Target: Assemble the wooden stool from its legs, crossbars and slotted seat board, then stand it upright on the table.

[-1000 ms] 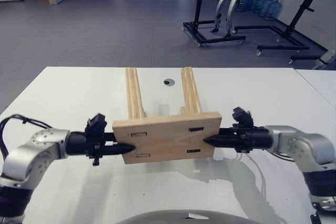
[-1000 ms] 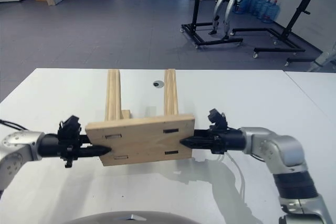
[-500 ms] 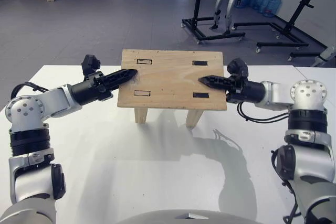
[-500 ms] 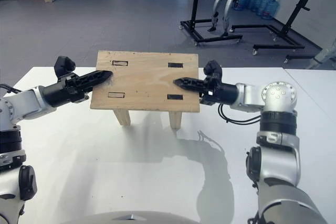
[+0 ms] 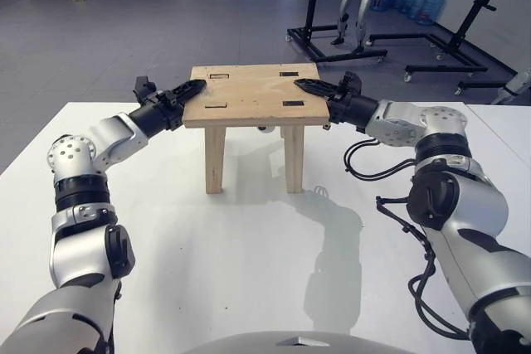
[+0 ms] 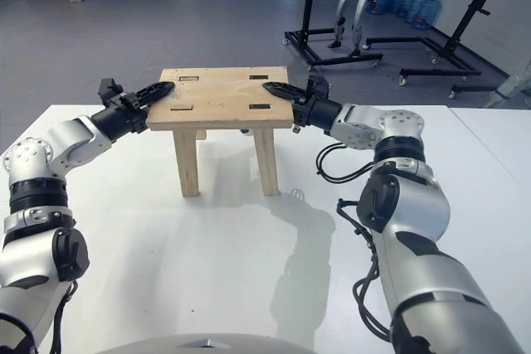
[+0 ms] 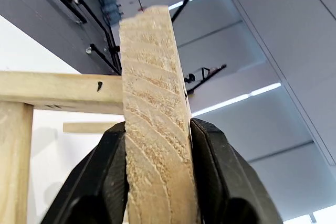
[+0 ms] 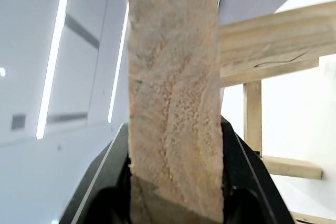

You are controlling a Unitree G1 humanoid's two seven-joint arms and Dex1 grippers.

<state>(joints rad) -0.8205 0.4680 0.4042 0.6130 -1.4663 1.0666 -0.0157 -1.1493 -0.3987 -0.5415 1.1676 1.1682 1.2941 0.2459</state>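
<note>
The stool [image 5: 249, 104] stands upright near the middle of the table [image 5: 249, 271], held from both sides. The left gripper [image 5: 199, 87] bites the seat's [image 5: 249, 89] left edge and the right gripper [image 5: 300, 84] bites its right edge. From the head views only each upper finger shows, lying on top of the board; the lower ones are tucked out of sight beneath it.

The wrist views settle the grip. At the left, the board's end grain is pinched tight between two black fingers [image 7: 113, 177]. At the right, the fingers [image 8: 241, 182] clamp the edge just as closely.

Two front legs [image 5: 215, 159] reach down to the table, but whether their feet actually bear on it or sit just above, I cannot tell. The back legs are mostly hidden behind the front pair. A crossbar [image 8: 291, 167] shows low between the legs in the right wrist view. Four slots [image 5: 216, 106] mark the seat top, the far pair foreshortened but plain to see.
</note>
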